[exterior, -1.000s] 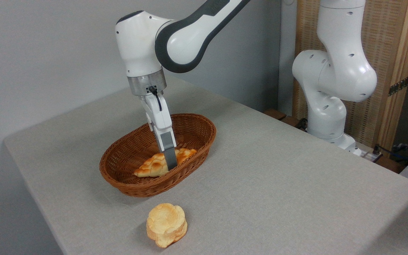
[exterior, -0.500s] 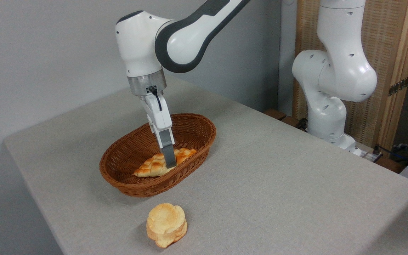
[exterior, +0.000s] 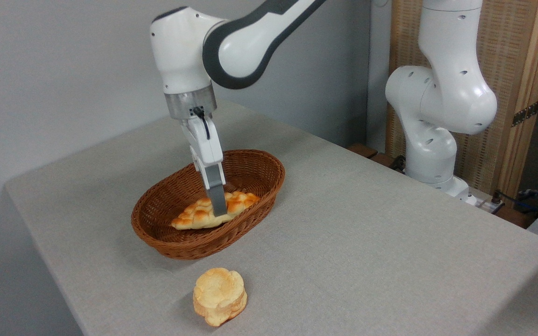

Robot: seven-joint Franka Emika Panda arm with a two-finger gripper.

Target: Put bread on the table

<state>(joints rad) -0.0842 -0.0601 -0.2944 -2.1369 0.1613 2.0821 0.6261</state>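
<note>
Grey table [exterior: 367, 242]: basket [exterior: 166, 233] (bread [exterior: 194, 217] inside)

Even, soft overhead lighting; sharp focus throughout. Faint diffuse shadows under basket [exterior: 166, 233] and bun [exterior: 219, 295] toward table's [exterior: 367, 242] near-left edge. No glare or blur.

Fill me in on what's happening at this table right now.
The robot arm's gripper is down inside the brown wicker basket, closing on the long braided bread. The loaf sits a little higher than a moment ago, so it seems to be lifting out, though it is not yet clear of the rim. A small round bun sits on the grey table in front of the basket, untouched.
</note>
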